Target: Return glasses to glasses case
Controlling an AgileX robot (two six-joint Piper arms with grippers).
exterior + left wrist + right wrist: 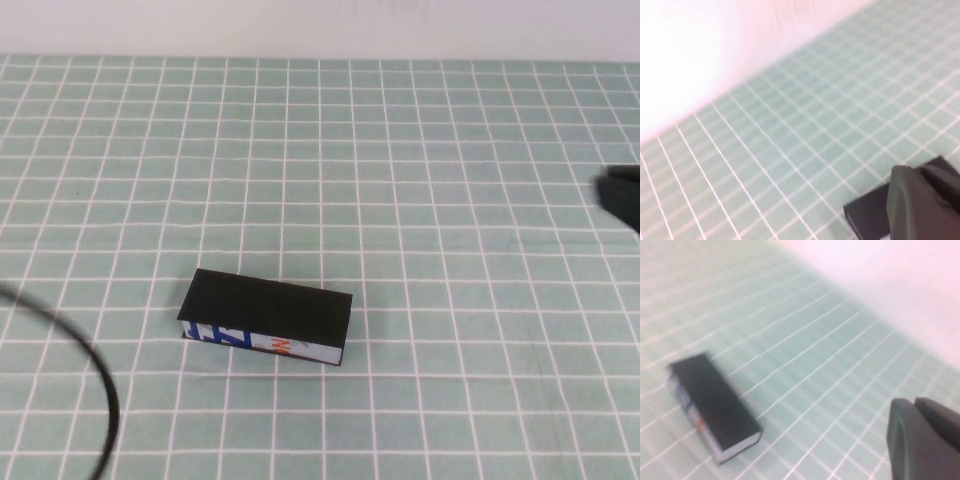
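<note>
The glasses case [270,308] lies shut on the green checked table, its black lid on top and its white printed side facing me. The glasses are not in view. My right gripper [622,195] shows as a dark shape at the right edge, far from the case. In the right wrist view its fingers [914,402] are pressed together and empty, with the case [715,402] some way off. My left gripper [917,170] is outside the high view; in the left wrist view it is shut and empty, held up well to the side of the case [867,215].
A black cable [100,390] curves over the table's front left corner. The white wall [320,25] bounds the far edge of the table [400,150].
</note>
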